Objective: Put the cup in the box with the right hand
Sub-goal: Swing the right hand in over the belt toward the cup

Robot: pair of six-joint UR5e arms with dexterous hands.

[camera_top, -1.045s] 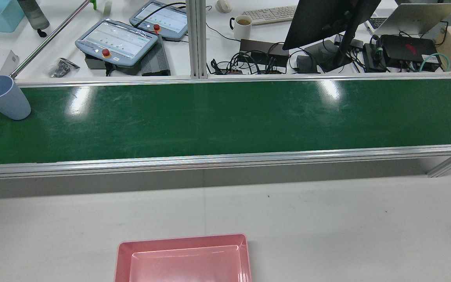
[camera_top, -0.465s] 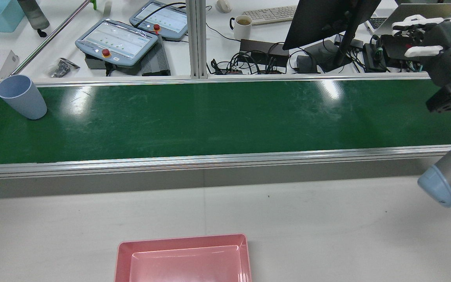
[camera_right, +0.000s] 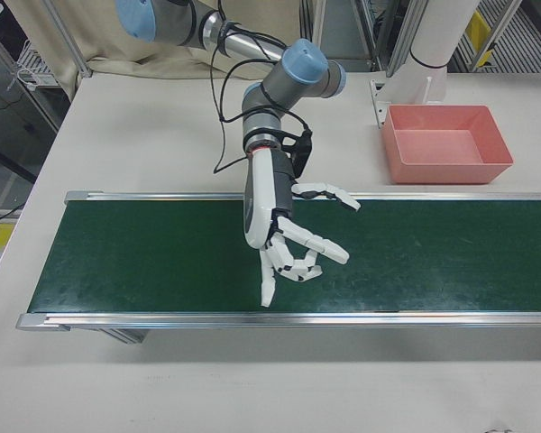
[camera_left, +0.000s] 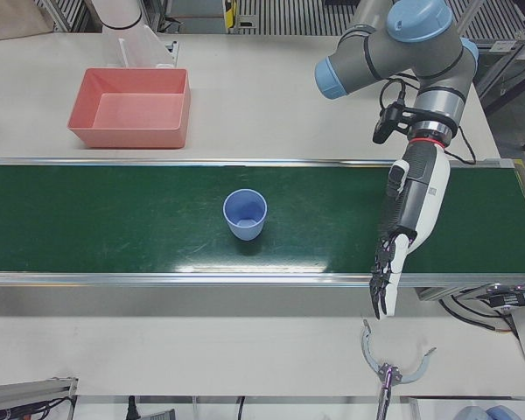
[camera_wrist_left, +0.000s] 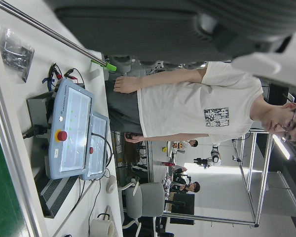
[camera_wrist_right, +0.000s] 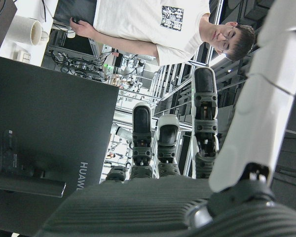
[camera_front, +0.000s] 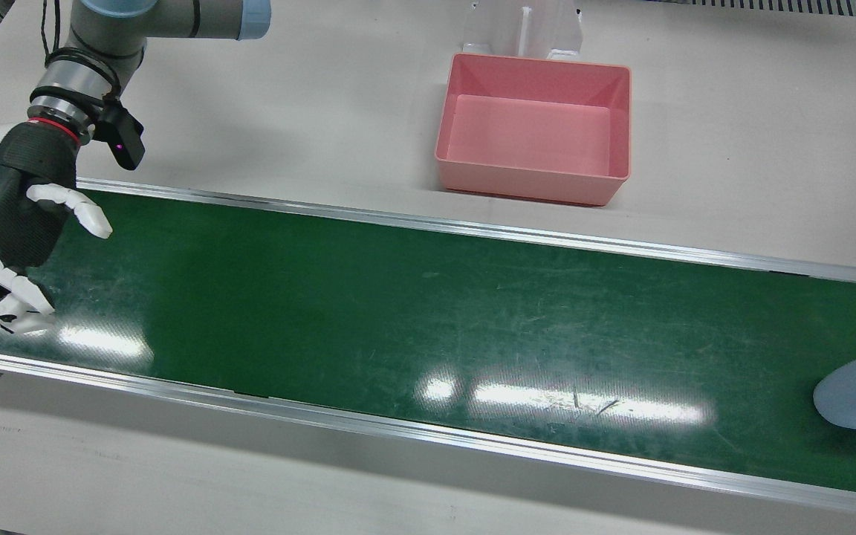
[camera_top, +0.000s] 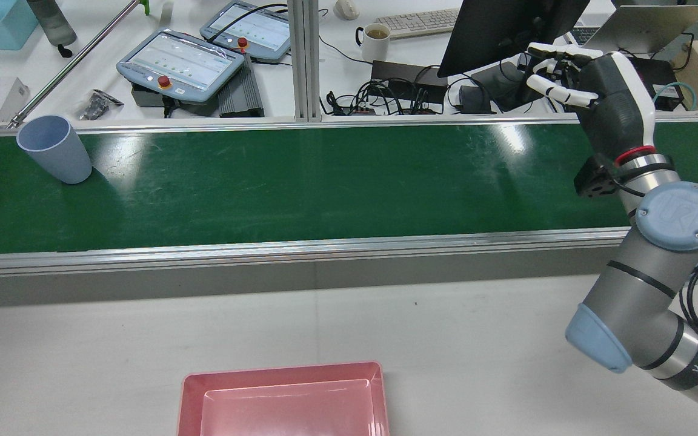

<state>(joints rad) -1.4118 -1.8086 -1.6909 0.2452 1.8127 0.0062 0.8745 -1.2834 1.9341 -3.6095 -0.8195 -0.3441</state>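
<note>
On the green belt (camera_top: pixel 325 181) the cup (camera_top: pixel 55 148) stands far from the right hand (camera_top: pixel 591 91), which hangs empty with fingers apart, ready to reach.

"HUAWEI" on the monitor (camera_wrist_right: pixel 49 128) back.

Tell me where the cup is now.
In the rear view the cup stands upright at the far left of the green belt, near its far rail, well away from the right hand.
</note>
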